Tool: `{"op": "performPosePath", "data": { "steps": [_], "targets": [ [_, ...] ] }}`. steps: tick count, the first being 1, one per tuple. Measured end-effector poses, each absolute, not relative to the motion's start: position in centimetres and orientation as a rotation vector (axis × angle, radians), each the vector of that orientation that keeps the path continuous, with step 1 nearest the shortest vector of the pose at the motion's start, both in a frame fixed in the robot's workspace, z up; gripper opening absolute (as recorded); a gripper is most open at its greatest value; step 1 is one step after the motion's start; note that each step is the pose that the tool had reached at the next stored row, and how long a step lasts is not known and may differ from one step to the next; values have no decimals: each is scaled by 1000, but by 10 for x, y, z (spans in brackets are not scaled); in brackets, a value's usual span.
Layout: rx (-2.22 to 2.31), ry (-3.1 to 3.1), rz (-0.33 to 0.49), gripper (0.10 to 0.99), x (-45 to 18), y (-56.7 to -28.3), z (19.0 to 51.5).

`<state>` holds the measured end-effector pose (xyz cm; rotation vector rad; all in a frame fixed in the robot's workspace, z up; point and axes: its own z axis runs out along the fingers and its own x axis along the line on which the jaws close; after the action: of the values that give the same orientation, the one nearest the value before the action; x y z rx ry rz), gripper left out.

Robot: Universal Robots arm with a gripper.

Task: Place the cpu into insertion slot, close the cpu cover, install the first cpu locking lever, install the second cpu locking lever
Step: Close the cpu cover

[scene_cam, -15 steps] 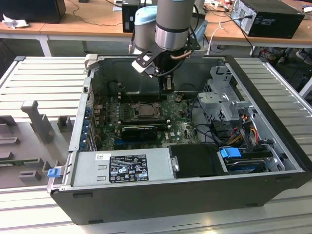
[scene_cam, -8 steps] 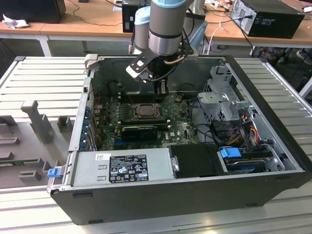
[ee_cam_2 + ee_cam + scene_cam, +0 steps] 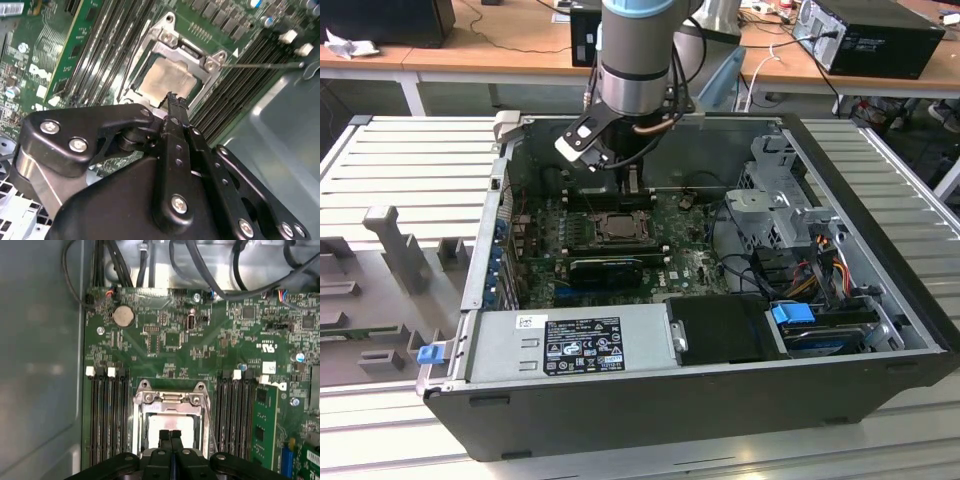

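A: Two fingers [image 3: 164, 437], how are they set?
B: Pressed together, nothing gripped. The gripper [image 3: 170, 436] is held over the cpu [image 3: 162, 80], which is seated in the insertion slot [image 3: 598, 222], framed by the flat-lying cpu cover [image 3: 170, 397].
A: Arm pose?
B: The arm [image 3: 635, 70] is pointed straight down into the case [image 3: 720, 400].
A: Room?
B: Memory slots [image 3: 107, 415] are ranged along both sides of the slot; the case wall [image 3: 40, 365] is found beyond one bank.

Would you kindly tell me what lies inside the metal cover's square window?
The chip shows its pale silver top through the cover. The gripper hides its near edge, and whatever lies beneath the chip is covered.
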<state>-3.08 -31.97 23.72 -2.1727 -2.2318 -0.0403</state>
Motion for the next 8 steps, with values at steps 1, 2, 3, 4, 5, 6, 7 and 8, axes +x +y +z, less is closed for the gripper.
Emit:
{"op": "performPosePath", "data": {
  "steps": [1,2,3,4,5,6,7,8],
  "targets": [
    [-2173,-2232,-40,106,-32,-320,237],
    [-2173,-2232,-40,106,-33,-320,237],
    [-2173,-2232,-40,106,-33,-320,237],
    [-2172,-2232,-40,106,-34,-320,237],
    [-2172,-2232,-40,106,-35,-320,237],
    [-2173,-2232,-40,106,-36,-320,237],
    [-2173,-2232,-40,106,-36,-320,237],
    [-2173,-2232,-40,106,-37,-320,237]
  ]
}}
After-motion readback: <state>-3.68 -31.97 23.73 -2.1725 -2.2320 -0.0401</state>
